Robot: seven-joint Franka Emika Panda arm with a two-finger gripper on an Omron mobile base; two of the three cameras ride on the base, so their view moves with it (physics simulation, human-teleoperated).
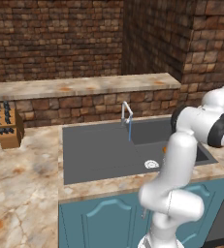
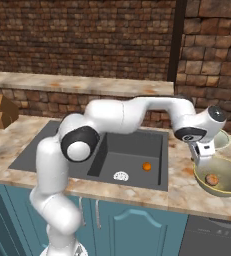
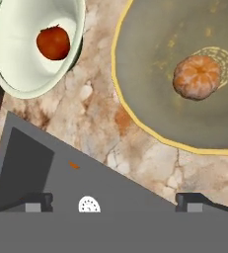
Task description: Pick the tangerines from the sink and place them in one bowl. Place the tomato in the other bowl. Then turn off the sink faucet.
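Hovering over the olive-tan bowl [image 2: 226,176] and its pale tangerine [image 3: 197,77], jaws wide apart, empty-handed.

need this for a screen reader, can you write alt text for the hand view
Seen from above, a pale orange tangerine lies in an olive-tan bowl, and a dark red tomato lies in a cream bowl beside it on a marble counter. A corner of the dark grey sink with its white drain lies below.

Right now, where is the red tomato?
The tomato sits inside the pale cream bowl, at the hand view's upper left, beside the olive bowl holding a tangerine.
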